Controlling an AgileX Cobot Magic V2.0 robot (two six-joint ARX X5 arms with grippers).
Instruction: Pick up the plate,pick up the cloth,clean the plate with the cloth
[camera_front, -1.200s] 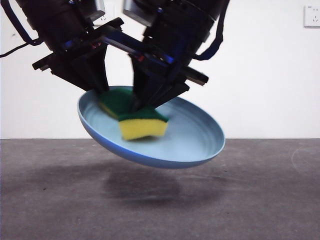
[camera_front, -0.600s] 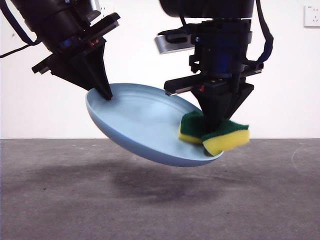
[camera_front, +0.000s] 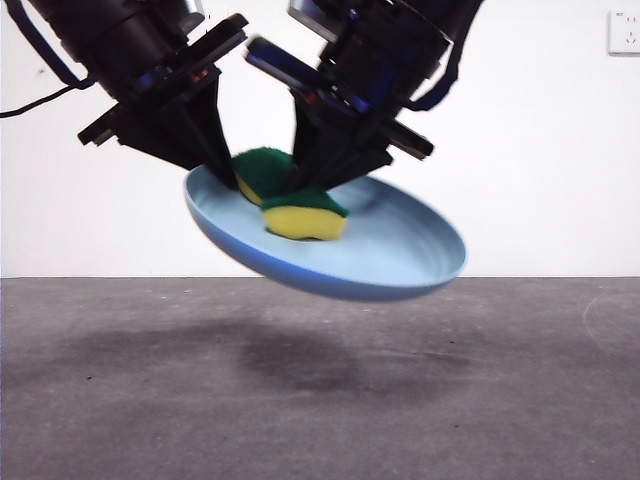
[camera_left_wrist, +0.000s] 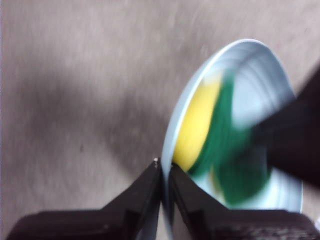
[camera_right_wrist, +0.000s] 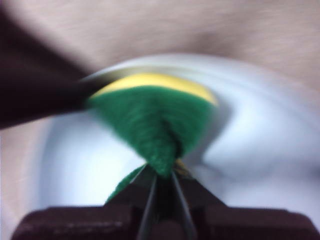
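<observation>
Left gripper (camera_left_wrist: 161, 172) jaws pinched on the plate (camera_left_wrist: 260, 65) rim, one jaw either side. Plate extends away from the jaws, above grey table (camera_left_wrist: 75, 75). Sponge (camera_left_wrist: 205, 130), blurred, lies inside the plate just beyond the jaws, yellow foam nearest the gripped rim. Dark shape (camera_left_wrist: 295, 140) overlaps its far side.

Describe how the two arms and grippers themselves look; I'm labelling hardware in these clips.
Both are black. The left gripper ends in two wedge-shaped jaws tapering to narrow tips under a flat crossbar; small red and blue glints show on its body, and a black cable loops off its arm. The right gripper has the same tapered jaws and crossbar, with a black cable and a grey-blue panel above.
</observation>
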